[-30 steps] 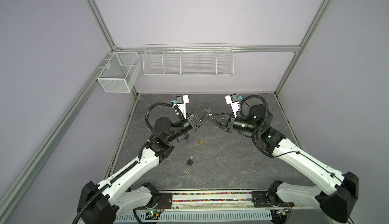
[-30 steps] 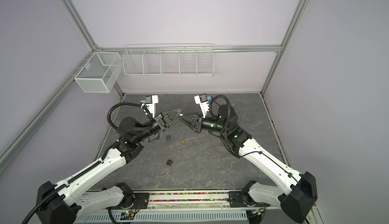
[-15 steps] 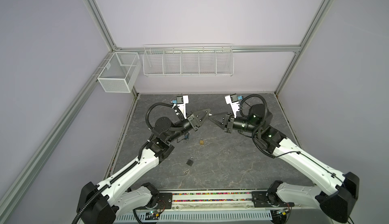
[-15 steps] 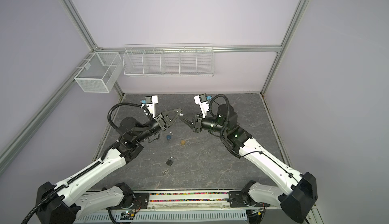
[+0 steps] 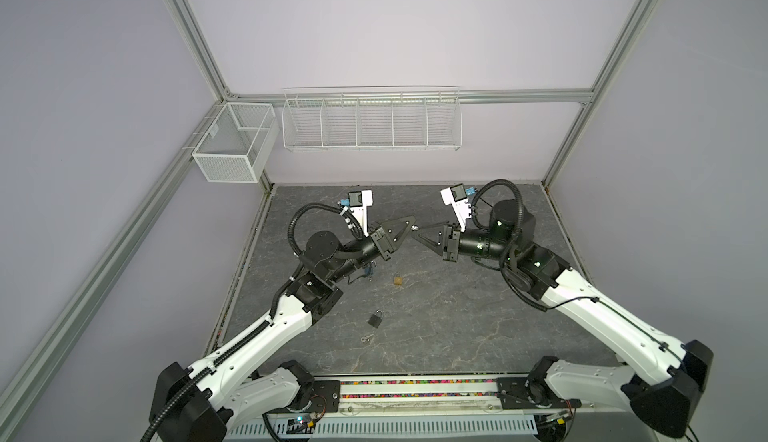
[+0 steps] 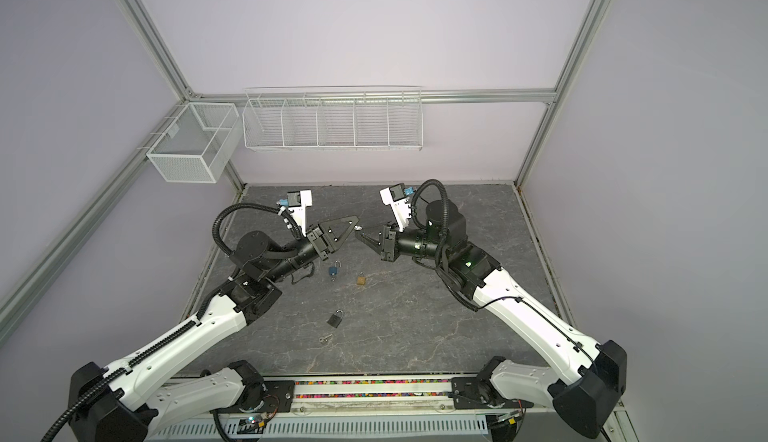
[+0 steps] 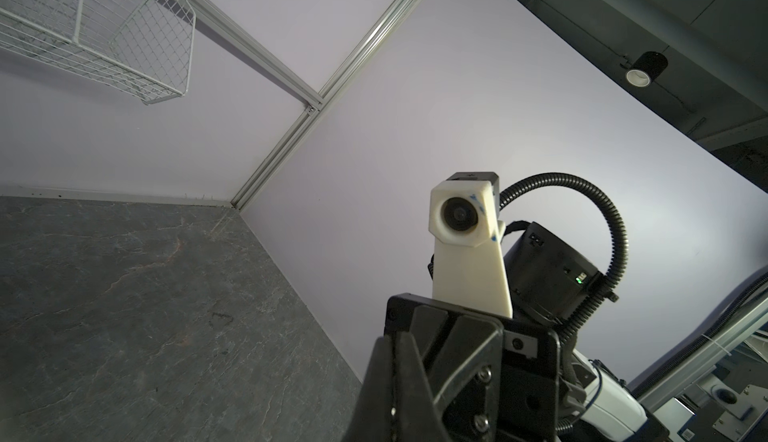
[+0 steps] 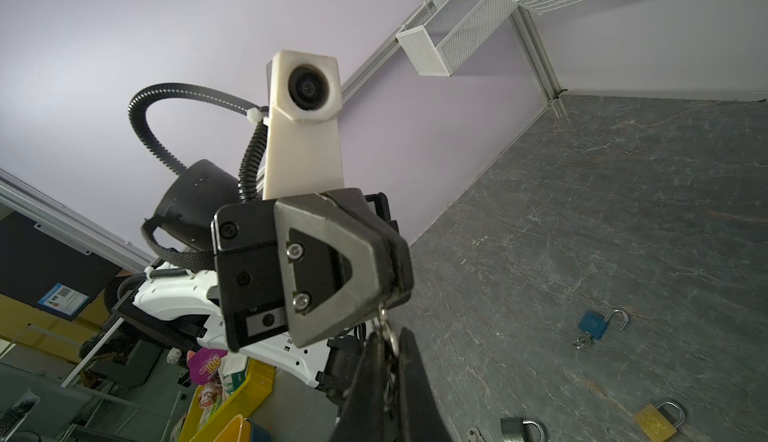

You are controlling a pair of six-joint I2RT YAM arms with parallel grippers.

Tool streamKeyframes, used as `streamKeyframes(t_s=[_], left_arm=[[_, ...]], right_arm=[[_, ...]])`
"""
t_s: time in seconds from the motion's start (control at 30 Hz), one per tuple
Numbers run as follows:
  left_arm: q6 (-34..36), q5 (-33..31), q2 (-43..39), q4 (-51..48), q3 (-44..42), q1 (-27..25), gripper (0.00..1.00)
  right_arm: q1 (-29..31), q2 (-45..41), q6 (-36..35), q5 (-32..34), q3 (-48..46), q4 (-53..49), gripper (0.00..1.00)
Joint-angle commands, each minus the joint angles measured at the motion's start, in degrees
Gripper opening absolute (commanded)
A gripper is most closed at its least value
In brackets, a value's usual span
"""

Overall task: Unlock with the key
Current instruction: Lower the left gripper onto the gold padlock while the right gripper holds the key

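A small silver key (image 8: pixel 385 328) on a ring is held in mid-air between both grippers, above the table's far middle. My left gripper (image 5: pixel 410 225) is shut on its upper end, and the key hangs out of the tip in the right wrist view. My right gripper (image 8: pixel 388 377) is shut on the lower part, with the key's end hidden between the fingers. An open blue padlock (image 8: pixel 594 324) with a key in it lies on the table below. A brass padlock (image 5: pixel 398 280) and a dark padlock (image 5: pixel 375 319) lie nearer the front.
A loose key (image 6: pixel 325 339) lies in front of the dark padlock. The grey stone table (image 5: pixel 457 315) is walled on three sides. A white wire shelf (image 5: pixel 371 120) hangs on the back rail and a mesh basket (image 5: pixel 232 149) on the left rail.
My right gripper's jaws have closed onto the key that the left gripper holds. Both arms have barely moved.
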Motion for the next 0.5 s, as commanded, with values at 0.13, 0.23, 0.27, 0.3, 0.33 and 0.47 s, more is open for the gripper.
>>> streamKeyframes(t_s=[0.13,0.23,0.27,0.3,0.33,0.47], left_arm=[[3.38,-3.28,-3.25,-4.95,1.27,0.32,0.46],[5.64,-8.20,-5.22,-14.75,2.24,0.70,0.54],[6.96,-10.70,-5.63,-20.05,3.08,0.81,0.54],[8.24,-12.63,-5.78,-24.04,3.45,0.78,0.54],[9.36,-14.56,-5.79,-27.87,3.65,0.78,0.55],[11.59,-19.93,-4.24,-41.04,4.72,0.79,0.57]], right_arm=[[-0.41,-0.51,-4.31,4.23,0.67,-10.91,0.06],[-0.91,-1.16,-4.73,5.67,-1.49,-12.92,0.06],[-1.00,-1.37,-4.64,5.95,-2.26,-13.13,0.06],[-0.92,-1.42,-4.64,6.01,-3.00,-13.49,0.06],[-0.95,-1.52,-4.79,6.01,-3.80,-13.79,0.07],[-0.93,-1.77,-5.00,7.66,-7.10,-15.92,0.06]])
